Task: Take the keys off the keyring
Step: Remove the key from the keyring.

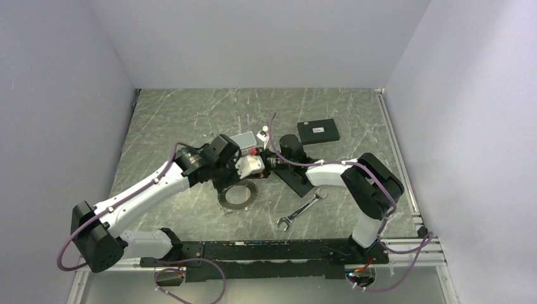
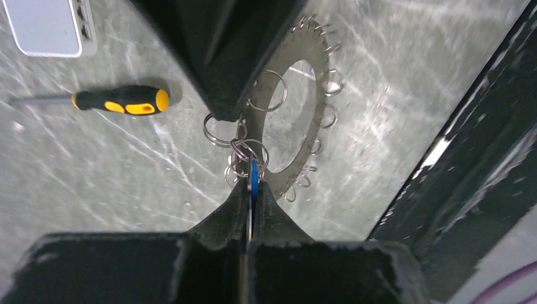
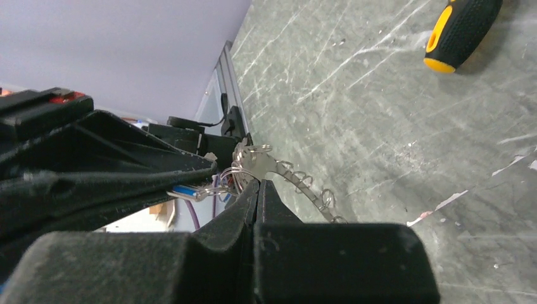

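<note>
We see a dark grey-green bench [image 1: 190, 120], stone-patterned with pale veins and scratches, set between plain pale lilac walls [image 1: 253, 44]. From above, the keyring [image 1: 239, 195] sits at mid-bench, just below where the two arms meet. Its upper edge is hidden under them, and we cannot tell whether it touches the bench.

The left arm [image 1: 152, 187] has the left jaws pressed tight on a small blue key [image 2: 254, 177], seen edge-on among a cluster of wire loops. The right arm [image 1: 354, 177] has the right jaws closed on the keyring's rim, though their own black bulk masks the exact spot.

The keyring is a thin, flat grey metal ring with a toothed edge. Small wire rings for keys sit along it. Nearby lie a shiny open-ended wrench [image 1: 303, 209], a black-and-yellow screwdriver [image 2: 123, 100] and a matt black rectangle [image 1: 318, 131].
</note>
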`<control>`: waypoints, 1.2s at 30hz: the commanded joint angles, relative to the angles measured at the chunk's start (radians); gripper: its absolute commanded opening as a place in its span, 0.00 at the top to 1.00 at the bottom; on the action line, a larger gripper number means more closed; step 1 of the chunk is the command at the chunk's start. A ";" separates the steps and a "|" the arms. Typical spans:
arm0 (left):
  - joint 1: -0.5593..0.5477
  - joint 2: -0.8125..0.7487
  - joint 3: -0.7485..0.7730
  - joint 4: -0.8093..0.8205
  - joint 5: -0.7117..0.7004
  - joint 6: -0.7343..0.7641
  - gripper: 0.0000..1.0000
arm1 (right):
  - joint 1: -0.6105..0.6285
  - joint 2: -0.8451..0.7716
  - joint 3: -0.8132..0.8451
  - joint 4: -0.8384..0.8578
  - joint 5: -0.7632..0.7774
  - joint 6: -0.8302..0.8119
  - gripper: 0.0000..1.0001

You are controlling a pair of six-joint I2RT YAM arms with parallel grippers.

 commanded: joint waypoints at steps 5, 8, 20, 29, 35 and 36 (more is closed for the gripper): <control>0.117 0.000 0.108 -0.085 0.395 -0.133 1.00 | -0.064 0.034 0.020 0.062 0.075 -0.056 1.00; 0.128 -0.011 0.122 -0.104 0.413 -0.025 1.00 | -0.055 0.035 0.029 0.067 0.044 -0.095 1.00; 0.177 -0.067 0.090 -0.066 0.311 0.078 1.00 | -0.015 0.009 0.013 0.075 0.039 -0.174 1.00; 0.187 -0.080 0.051 -0.004 0.231 0.104 1.00 | 0.003 0.021 0.007 0.162 -0.045 -0.164 1.00; 0.186 -0.088 0.029 0.000 0.227 0.103 1.00 | 0.003 0.025 -0.014 0.214 -0.051 -0.128 1.00; 0.186 -0.090 0.024 0.004 0.220 0.102 1.00 | 0.003 0.025 -0.016 0.221 -0.052 -0.123 1.00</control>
